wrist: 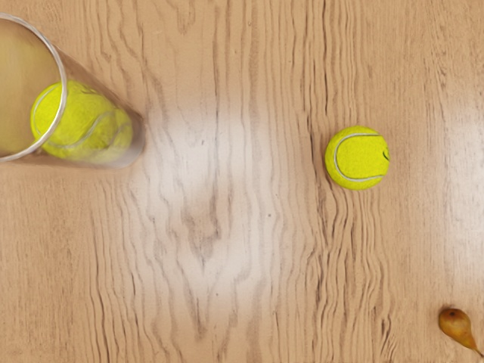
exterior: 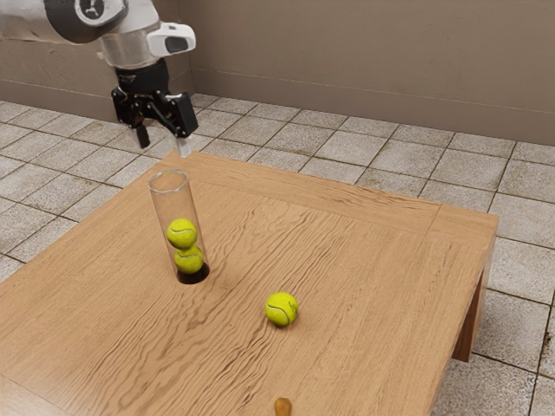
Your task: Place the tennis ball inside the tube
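While gripper (exterior: 162,141) hangs with fingers (exterior: 142,137) apart, clear tube (exterior: 160,205) holds two stacked balls (exterior: 182,233); third ball (exterior: 282,309) lies outside.

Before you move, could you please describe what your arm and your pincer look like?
My arm is white and pale grey, with rounded links and a dark round cap bearing a pale marking. My pincer is black and angular, with two fingers.

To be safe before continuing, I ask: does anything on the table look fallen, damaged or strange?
Nothing looks fallen, spilled or damaged: the tube stands upright with two balls inside. Only the pear seems slightly odd, since the task needs just the loose ball and tube.
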You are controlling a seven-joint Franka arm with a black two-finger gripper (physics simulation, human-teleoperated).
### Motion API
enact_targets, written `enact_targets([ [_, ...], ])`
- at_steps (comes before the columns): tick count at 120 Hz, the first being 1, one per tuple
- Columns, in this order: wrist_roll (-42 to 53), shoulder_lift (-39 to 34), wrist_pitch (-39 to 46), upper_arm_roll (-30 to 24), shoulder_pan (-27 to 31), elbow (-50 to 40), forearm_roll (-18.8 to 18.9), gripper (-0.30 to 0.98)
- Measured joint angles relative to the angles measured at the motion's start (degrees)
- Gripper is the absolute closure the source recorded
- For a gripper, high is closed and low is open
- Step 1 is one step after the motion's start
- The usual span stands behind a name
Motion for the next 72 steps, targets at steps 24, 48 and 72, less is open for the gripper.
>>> enact_targets([
  [24,-0.5,-0.3,2.9,-0.1,0.8,-1.7,-0.6,0.0],
  [48,-1.0,-3.1,10.1,-3.7,0.6,-12.1,-0.9,0.0],
  [72,-1.3,-4.3,17.4,-6.9,0.6,-20.9,-2.0,0.0],
])
